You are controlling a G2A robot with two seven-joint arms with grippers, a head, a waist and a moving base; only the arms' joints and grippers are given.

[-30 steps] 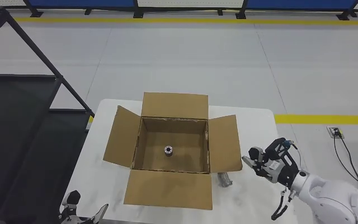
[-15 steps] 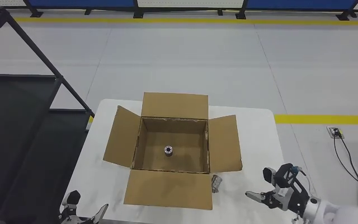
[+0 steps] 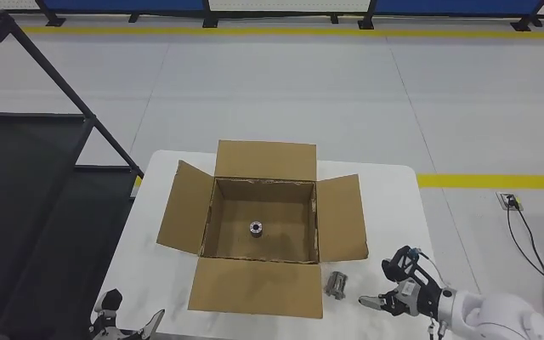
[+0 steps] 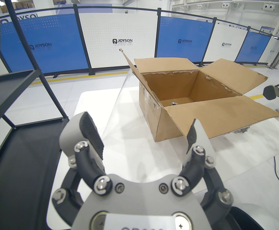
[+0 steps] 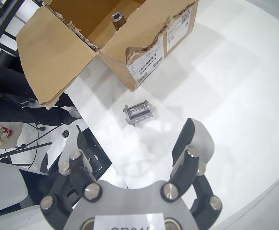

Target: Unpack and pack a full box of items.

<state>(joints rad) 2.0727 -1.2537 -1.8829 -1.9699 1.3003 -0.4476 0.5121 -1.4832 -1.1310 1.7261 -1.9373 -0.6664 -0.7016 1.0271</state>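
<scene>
An open cardboard box (image 3: pixel 340 217) stands mid-table with all flaps folded out. A small metal cylinder (image 3: pixel 255 227) stands upright on its floor, also seen in the right wrist view (image 5: pixel 118 20) and the left wrist view (image 4: pixel 174 102). A ribbed metal part (image 3: pixel 337 285) lies on its side on the table by the box's front right corner (image 5: pixel 139 113). My right gripper (image 3: pixel 374 296) is open just right of that part, low over the table, holding nothing (image 5: pixel 135 139). My left gripper (image 3: pixel 127 327) is open and holds nothing at the table's front left corner (image 4: pixel 141 128).
A black shelf rack (image 3: pixel 42 212) stands against the table's left side (image 4: pixel 21 130). The white table (image 3: pixel 387 212) has bare room right of the box. The metal part lies close to the table's front edge (image 5: pixel 96 139).
My right gripper moved from beside the box's right flap down to the table's front, ending close to the metal part. The part shifted slightly. The left gripper stayed still.
</scene>
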